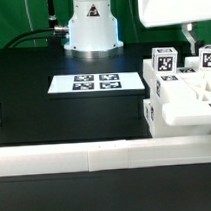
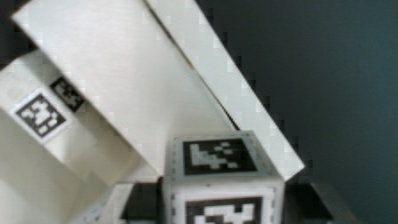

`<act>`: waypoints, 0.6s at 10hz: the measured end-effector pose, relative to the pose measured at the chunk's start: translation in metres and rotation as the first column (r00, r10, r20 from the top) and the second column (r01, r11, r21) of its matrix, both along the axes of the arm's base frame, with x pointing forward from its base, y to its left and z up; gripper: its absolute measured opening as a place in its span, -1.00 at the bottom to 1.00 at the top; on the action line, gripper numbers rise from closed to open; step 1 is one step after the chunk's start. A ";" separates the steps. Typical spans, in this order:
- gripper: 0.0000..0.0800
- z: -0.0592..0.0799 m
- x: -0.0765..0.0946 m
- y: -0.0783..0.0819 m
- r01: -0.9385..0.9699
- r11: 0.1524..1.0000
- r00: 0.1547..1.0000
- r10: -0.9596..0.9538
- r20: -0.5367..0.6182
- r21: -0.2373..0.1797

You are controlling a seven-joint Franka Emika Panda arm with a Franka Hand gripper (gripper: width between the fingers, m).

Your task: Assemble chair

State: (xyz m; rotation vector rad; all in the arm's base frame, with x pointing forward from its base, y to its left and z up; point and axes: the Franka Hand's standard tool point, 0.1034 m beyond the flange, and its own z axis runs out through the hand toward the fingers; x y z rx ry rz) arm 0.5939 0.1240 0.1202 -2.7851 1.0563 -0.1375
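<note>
My gripper (image 2: 217,195) is clamped on a small tagged cube-shaped nut (image 2: 219,170) held over the partly built chair (image 1: 183,94) at the exterior view's right; next I must turn the nut to screw it on, then let go and grip it again.

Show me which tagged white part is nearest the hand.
The small square nut, gripped in the hand, with tags on two faces. The others in the wrist view are flat panels beyond it.
</note>
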 end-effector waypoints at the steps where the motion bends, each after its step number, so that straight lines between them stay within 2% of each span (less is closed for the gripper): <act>1: -0.29 0.000 0.000 0.001 0.090 0.996 0.996 -0.090 -0.012 0.021; 3: -0.29 0.000 0.000 0.003 0.259 0.964 0.966 -0.257 -0.040 0.054; 6: -0.29 0.000 0.001 0.003 0.492 0.865 0.870 -0.485 -0.096 0.092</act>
